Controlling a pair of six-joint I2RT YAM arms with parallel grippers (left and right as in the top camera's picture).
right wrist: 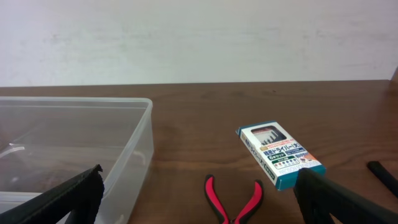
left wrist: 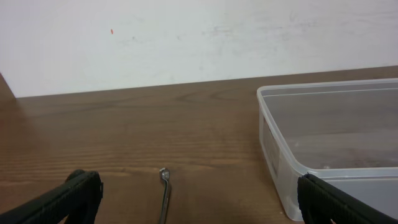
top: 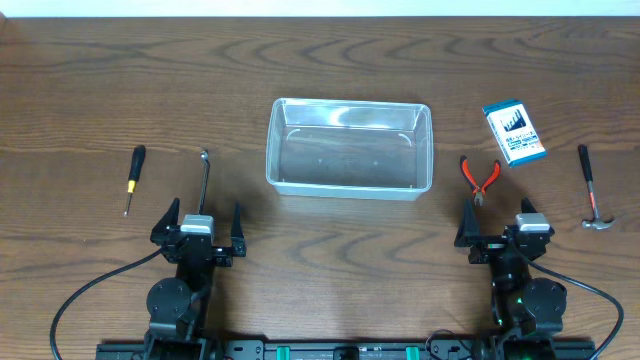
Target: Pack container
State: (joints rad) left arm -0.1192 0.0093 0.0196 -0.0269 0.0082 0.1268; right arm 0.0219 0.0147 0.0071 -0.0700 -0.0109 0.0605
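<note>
The clear plastic container (top: 349,148) stands empty at the table's middle; it also shows in the left wrist view (left wrist: 329,143) and the right wrist view (right wrist: 74,149). A metal wrench lies just ahead of my open, empty left gripper (top: 200,228), and shows in the left wrist view (left wrist: 165,193). Red-handled pliers (top: 480,178) lie just ahead of my open, empty right gripper (top: 500,228), and show in the right wrist view (right wrist: 235,200). A black-and-yellow screwdriver (top: 133,177) lies far left. A hammer (top: 592,190) lies far right.
A small blue-and-white box (top: 514,131) lies right of the container, also in the right wrist view (right wrist: 280,154). The wooden table (top: 320,70) runs to a white wall at the back.
</note>
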